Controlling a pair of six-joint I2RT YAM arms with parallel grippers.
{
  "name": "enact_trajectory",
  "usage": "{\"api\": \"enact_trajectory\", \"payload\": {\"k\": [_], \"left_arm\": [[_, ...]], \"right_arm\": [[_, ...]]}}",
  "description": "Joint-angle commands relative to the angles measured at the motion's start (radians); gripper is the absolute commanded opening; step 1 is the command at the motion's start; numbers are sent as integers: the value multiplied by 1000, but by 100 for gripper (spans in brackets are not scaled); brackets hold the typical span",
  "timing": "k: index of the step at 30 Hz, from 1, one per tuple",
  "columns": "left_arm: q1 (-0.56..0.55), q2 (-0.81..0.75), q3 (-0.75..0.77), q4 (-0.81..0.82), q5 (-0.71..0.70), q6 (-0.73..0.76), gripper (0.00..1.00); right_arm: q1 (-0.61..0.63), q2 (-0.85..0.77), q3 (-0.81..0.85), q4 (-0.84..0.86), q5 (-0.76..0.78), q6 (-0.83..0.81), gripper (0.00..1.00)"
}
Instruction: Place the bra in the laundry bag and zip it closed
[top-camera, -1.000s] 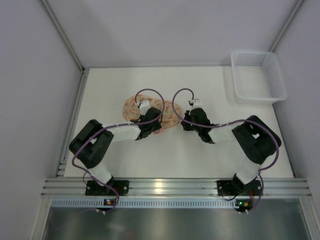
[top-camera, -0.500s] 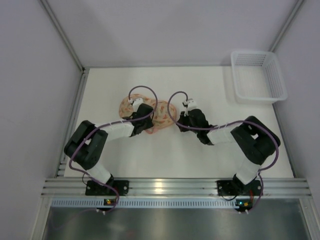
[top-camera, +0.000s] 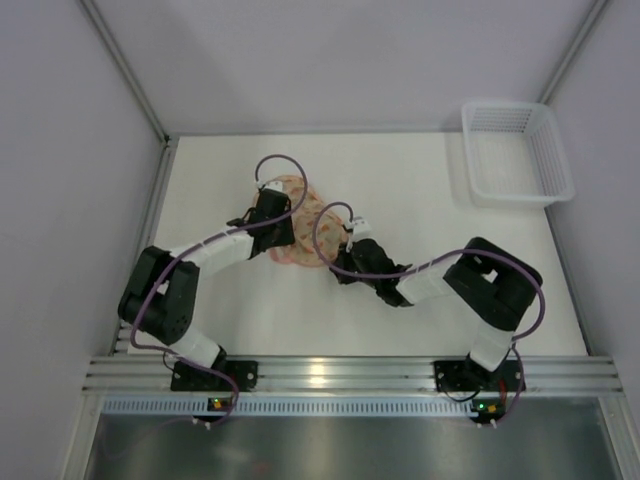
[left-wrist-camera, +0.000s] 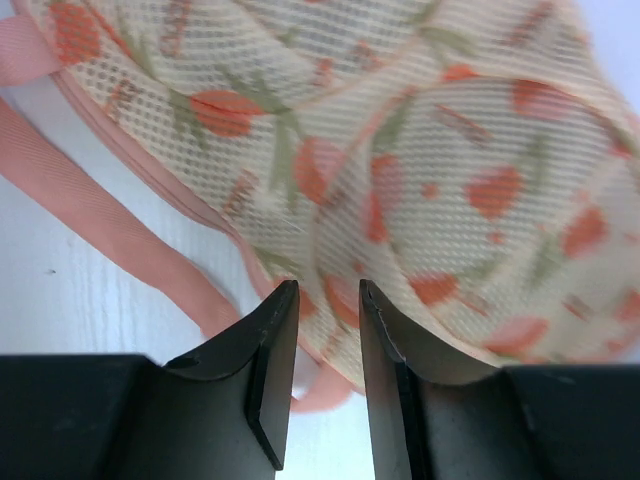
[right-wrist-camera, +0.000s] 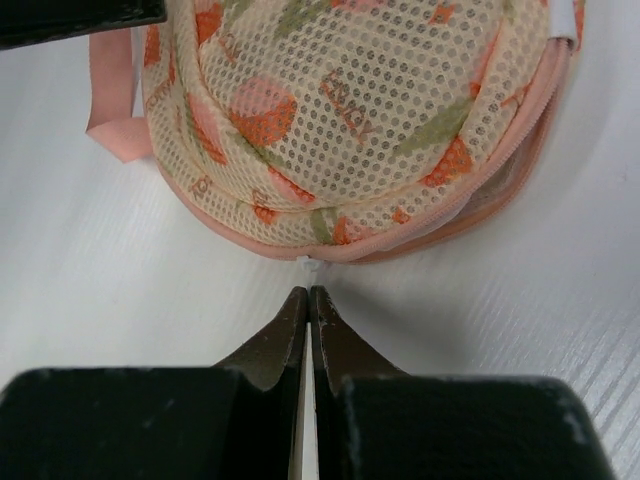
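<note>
On white desk (top-camera: 400, 180), folded orange-pink patterned mesh laundry bag (top-camera: 300, 225), rim straight ahead of closed right end effector (right-wrist-camera: 308, 298), which seems to hold the thin white zipper pull; part-open left end effector (left-wrist-camera: 322, 295) over its far-left edge, not gripping it.

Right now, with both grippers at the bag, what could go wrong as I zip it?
1. The right gripper is shut on what looks like a thin white zipper pull at the bag rim; so small a hold could slip.
2. The left gripper is part-open and not holding the mesh edge; the soft bag may deform or drag instead of staying put.
3. The strap lies loose beside the left gripper and might snag.
</note>
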Motion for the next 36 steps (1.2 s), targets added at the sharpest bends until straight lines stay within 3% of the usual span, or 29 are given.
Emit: {"api": "enact_trajectory", "payload": {"k": [1, 9, 20, 27, 36], "left_arm": [[-55, -138, 39, -1, 73, 14, 37], [-193, -158, -25, 21, -30, -131, 37], [-217, -60, -87, 178, -56, -207, 36], [-230, -5, -215, 268, -107, -377, 35], [-238, 49, -191, 145, -184, -406, 34]], "right_arm": [[8, 18, 58, 17, 63, 77, 0], [10, 56, 97, 14, 71, 115, 0], [10, 42, 78, 7, 94, 115, 0], [10, 57, 91, 1, 94, 117, 0], [-11, 48, 82, -41, 126, 43, 0]]}}
